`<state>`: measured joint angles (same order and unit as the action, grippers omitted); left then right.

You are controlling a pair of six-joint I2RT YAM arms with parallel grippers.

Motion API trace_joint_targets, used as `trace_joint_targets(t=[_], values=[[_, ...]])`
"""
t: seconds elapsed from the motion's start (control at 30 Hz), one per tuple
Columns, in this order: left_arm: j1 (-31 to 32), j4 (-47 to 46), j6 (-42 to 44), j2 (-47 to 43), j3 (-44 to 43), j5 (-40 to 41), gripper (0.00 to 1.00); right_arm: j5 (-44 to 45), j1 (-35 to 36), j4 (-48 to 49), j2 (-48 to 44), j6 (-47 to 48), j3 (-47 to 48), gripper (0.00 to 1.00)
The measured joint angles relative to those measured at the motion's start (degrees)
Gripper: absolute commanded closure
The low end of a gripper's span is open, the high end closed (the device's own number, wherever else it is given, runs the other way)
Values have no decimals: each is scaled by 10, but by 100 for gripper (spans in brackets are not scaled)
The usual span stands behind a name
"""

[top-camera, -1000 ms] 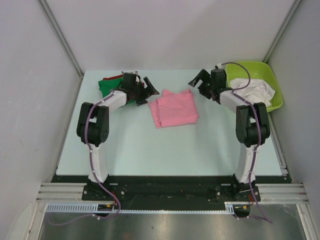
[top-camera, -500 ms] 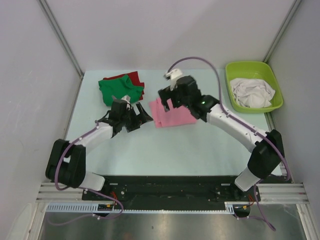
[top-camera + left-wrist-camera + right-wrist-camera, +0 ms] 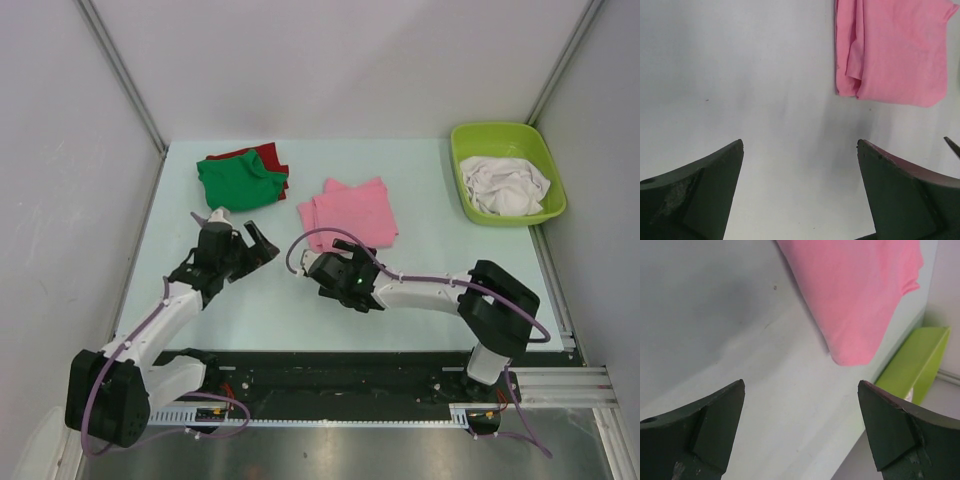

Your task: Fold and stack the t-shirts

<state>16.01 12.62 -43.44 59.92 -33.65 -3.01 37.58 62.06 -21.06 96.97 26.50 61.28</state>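
Observation:
The folded pink t-shirt lies flat at the table's middle back. It also shows in the left wrist view and the right wrist view. The green t-shirt lies folded on the red one at the back left. White shirts sit crumpled in the lime tub. My left gripper is open and empty over bare table, left of and nearer than the pink shirt. My right gripper is open and empty just in front of the pink shirt.
The lime-green plastic tub stands at the back right corner and shows in the right wrist view. Grey walls enclose the table on three sides. A black rail runs along the near edge.
Both arms have pulled back from the far part of the table to the near middle and sit low. The right gripper has left the pink shirt, which lies uncovered.

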Motion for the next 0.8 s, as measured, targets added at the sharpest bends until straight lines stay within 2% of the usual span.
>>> trace_joint_targets(t=[0.37,0.43,0.47,0.53,0.63,0.67,0.8], values=[[-10,56,37,0,-28,3,0,89,-12,174,89,87,-60,0],[-13,60,41,0,-29,-1,0,101,-17,217,103,106,-60,2],[-15,68,49,1,-32,-3,0,116,-31,286,129,138,-57,5],[-16,70,51,1,-34,-3,0,117,-37,301,133,146,-57,6],[-18,78,61,2,-42,-6,0,112,-54,336,145,158,-55,13],[-19,80,63,4,-46,-7,0,106,-61,342,147,158,-53,19],[-21,81,66,23,-66,-19,0,80,-93,349,161,155,-38,33]])
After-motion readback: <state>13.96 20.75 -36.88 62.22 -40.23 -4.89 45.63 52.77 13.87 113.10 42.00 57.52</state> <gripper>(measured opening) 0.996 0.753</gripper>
